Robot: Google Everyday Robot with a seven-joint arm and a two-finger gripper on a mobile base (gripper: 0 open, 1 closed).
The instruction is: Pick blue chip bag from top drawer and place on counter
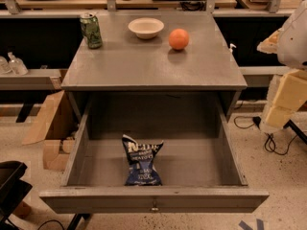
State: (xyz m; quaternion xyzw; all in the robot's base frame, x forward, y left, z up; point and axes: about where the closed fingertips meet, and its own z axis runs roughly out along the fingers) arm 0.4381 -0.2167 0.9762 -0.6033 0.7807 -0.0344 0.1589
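Inside top drawer: blue chip bag | gripper far right, apart | spread: cannot tell

counter: flat grey metal tabletop, roughly square, with a thin edge; three things stand on its rear part.
green can: upright at the counter's back left corner.
bowl: pale, shallow, right way up at the back centre, well apart from the can.
orange: round, just right of the bowl and slightly nearer the front, not touching it.
top drawer: pulled out below the counter's front edge, its grey floor in view.
blue chip bag: lies flat on the drawer floor, left of centre, near the front panel.
gripper: at the view's right edge, beside the counter, clear of everything on it.
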